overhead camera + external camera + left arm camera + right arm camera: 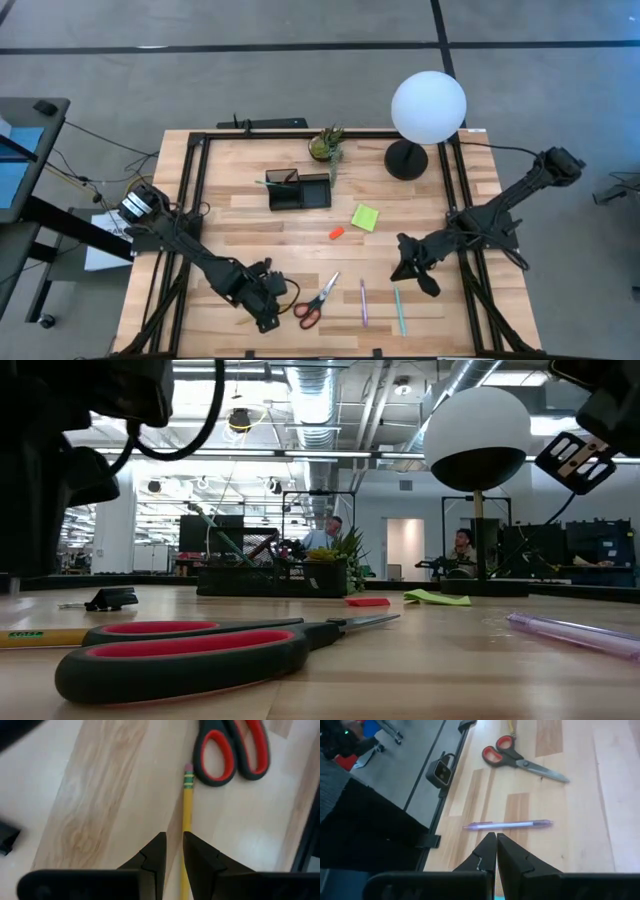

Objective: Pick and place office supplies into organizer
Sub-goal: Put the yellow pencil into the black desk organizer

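Left hand [173, 851] narrowly open, straddling yellow pencil [187, 805]

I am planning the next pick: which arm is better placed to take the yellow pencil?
Probably left. The left gripper is directly over the yellow pencil, beside the scissors. The right gripper hangs nearer the purple pen.

Black organizer [299, 190] mid-table, red-handled scissors [316, 300] flat near front edge, beside yellow pencil [187, 815]
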Controlling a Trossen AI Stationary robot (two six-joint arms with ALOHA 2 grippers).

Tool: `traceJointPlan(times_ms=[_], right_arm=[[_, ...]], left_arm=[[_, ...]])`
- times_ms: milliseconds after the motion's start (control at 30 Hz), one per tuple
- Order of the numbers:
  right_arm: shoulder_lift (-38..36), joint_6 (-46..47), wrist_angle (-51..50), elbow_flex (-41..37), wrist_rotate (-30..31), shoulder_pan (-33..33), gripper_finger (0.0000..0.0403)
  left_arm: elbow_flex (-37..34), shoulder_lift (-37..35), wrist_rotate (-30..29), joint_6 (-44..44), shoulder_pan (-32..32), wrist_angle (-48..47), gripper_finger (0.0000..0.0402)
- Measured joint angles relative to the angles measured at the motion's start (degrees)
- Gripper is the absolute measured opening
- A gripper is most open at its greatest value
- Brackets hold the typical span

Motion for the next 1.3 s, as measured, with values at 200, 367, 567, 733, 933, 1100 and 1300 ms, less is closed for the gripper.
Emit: traceJointPlan(times_ms=[200,367,567,733,933,1100,1300], right_arm=[[0.0,0.0,0.0,0.0,0.0,-2.0,0.0008],[0.0,0.0,0.0,0.0,0.0,-2.9,0.0008],[0.0,0.0,-0.1,0.0,0.0,-3.2,0.0008],[0.0,0.0,-0.8,0.0,0.0,-3.2,0.0008],[0.0,0.0,-2.2,0.0,0.1,-3.2,0.0008],[0.0,0.0,-3.4,0.0,0.1,-3.6,0.0008],[0.0,0.0,-4.0,0.0,0.1,-3.6,0.0008]], left_arm=[[0.0,0.0,1.0,0.5,-1.0,0.0,0.011],[-0.5,0.0,0.6,0.3,-1.5,-0.3,0.0153],[-0.5,0.0,0.5,0.3,-1.7,0.0,0.0165],[-0.4,1.0,1.2,-0.3,-3.0,1.5,0.0155],[0.0,4.3,1.6,-4.2,-4.4,5.4,0.0144],[0.3,7.5,0.3,-4.8,-4.7,6.0,0.0142],[0.5,8.6,-2.6,-6.9,-4.0,3.3,0.0129]])
